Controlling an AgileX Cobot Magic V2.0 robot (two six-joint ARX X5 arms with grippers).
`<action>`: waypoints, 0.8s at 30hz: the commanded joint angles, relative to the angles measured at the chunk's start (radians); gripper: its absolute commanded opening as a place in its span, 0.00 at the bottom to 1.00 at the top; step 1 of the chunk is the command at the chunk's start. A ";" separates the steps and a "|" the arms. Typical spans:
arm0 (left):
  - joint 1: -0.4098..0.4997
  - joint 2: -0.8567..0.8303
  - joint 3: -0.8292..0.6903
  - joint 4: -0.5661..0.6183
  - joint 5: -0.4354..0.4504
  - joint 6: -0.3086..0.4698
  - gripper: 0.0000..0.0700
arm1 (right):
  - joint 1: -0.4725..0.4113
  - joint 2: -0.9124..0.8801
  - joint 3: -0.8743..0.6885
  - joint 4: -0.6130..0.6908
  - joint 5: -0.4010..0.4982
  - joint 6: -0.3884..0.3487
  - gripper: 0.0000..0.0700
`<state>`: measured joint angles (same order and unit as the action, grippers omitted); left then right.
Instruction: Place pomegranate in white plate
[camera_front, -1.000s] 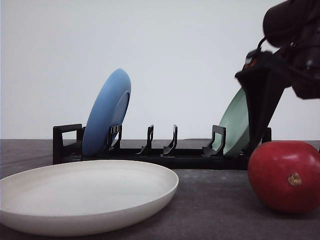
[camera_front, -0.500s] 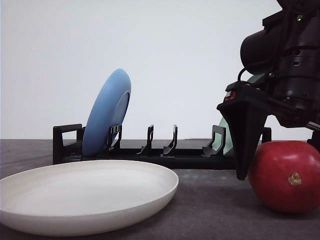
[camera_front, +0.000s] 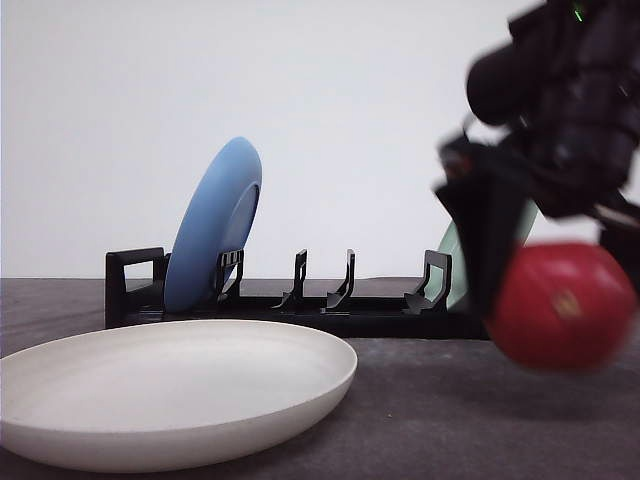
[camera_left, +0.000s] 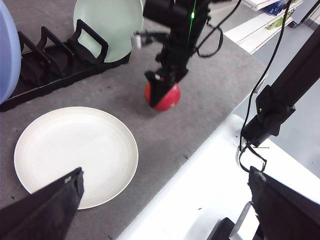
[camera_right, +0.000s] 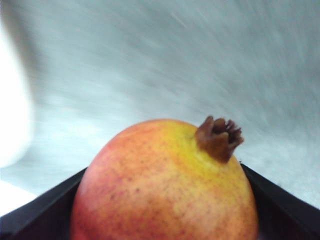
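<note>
I have the right gripper (camera_front: 555, 300) clamped on the pomegranate (camera_front: 563, 306), fingers on both flanks, fruit clear of the tabletop (camera_front: 420, 400) (blurred). The white plate (camera_front: 170, 390) lies flat, well apart on the left-arm side, bare table between. The dish rack (camera_front: 300, 300) stands behind. The left gripper is wide open.

right gripper (camera_front: 560, 290) gripping pomegranate (camera_front: 562, 308), white plate (camera_front: 170, 395)
</note>
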<state>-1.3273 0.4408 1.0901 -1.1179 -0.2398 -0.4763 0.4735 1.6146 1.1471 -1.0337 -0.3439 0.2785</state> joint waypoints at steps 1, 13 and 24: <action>-0.016 0.002 0.017 0.010 -0.003 -0.007 0.91 | 0.023 0.013 0.066 -0.021 -0.006 0.005 0.67; -0.016 0.002 0.017 0.011 -0.004 -0.007 0.91 | 0.232 0.145 0.378 -0.083 0.011 0.047 0.67; -0.016 0.002 0.017 0.010 -0.007 -0.008 0.91 | 0.415 0.359 0.437 0.020 0.057 0.047 0.67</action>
<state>-1.3273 0.4408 1.0901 -1.1179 -0.2401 -0.4763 0.8743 1.9476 1.5593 -1.0244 -0.2871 0.3187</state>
